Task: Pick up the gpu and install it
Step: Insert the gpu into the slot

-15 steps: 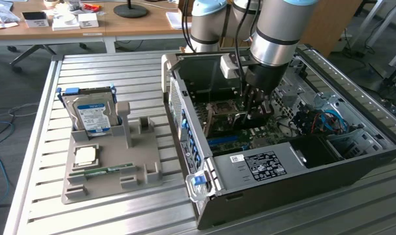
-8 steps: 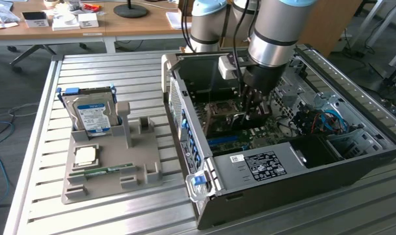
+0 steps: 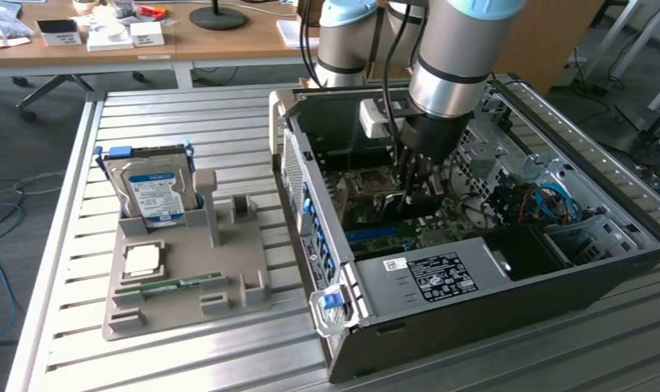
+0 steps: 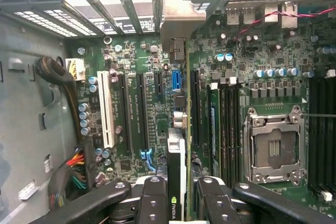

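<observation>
One gripper held the gpu edge-on between its fingers; beneath it lay the motherboard inside the open computer case.

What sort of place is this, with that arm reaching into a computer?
Probably a robotics lab or workshop: a robot arm reaches into an open computer case on a slatted metal table, with cluttered wooden desks behind.
</observation>
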`<action>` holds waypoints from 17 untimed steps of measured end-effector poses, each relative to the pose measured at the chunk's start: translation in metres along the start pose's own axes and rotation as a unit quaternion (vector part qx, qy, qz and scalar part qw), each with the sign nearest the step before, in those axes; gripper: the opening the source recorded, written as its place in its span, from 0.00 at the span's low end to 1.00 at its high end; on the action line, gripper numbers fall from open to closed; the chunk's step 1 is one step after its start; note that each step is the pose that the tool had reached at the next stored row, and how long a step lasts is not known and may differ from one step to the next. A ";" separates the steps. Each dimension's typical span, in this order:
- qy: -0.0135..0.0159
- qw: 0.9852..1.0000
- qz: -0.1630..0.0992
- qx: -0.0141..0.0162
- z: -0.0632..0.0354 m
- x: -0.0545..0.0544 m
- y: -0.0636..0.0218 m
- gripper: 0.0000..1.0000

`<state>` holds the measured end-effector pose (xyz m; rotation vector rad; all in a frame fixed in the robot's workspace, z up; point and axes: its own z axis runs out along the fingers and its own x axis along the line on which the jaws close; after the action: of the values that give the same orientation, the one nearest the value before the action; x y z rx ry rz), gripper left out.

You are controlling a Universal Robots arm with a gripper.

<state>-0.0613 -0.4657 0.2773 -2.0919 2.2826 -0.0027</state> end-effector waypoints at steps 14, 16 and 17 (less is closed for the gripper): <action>0.000 1.000 -0.001 0.000 0.0061 0.003 0.0026 0.27; 0.000 1.000 -0.001 0.000 0.0072 0.003 0.0034 0.27; 0.000 1.000 -0.001 0.000 0.0076 0.003 0.0037 0.27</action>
<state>-0.0650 -0.4685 0.2695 -2.0944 2.2804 -0.0027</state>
